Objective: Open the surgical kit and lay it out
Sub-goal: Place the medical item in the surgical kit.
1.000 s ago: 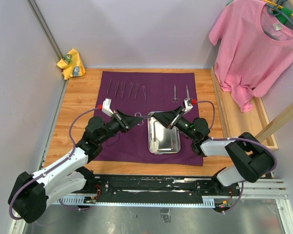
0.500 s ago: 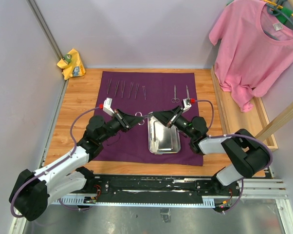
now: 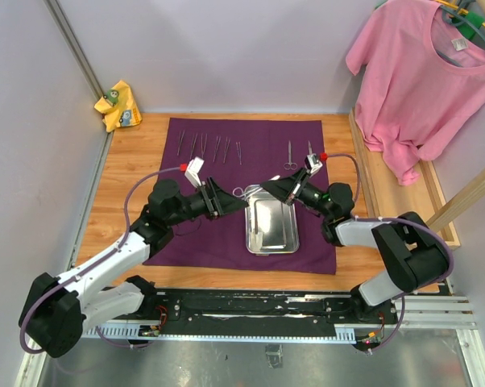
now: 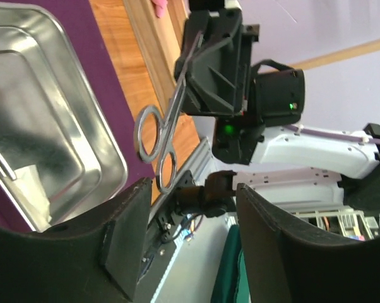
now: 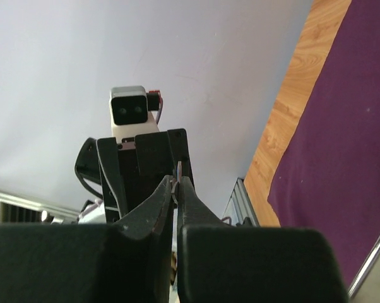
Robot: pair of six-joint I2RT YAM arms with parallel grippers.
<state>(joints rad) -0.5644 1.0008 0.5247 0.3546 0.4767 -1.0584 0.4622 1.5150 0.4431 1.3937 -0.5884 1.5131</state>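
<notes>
The right gripper (image 3: 270,188), clamped on the scissors (image 4: 177,98), is still at the steel tray's far edge. The left gripper (image 3: 231,203), jaws apart, has advanced rightward to the tray's far left corner.

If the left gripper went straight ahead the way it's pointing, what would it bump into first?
Most likely the ring handles of the scissors, just ahead of the open left gripper. The right gripper pinches their blade end, farther along that line. Depth is unclear, so it may be slightly off.
</notes>
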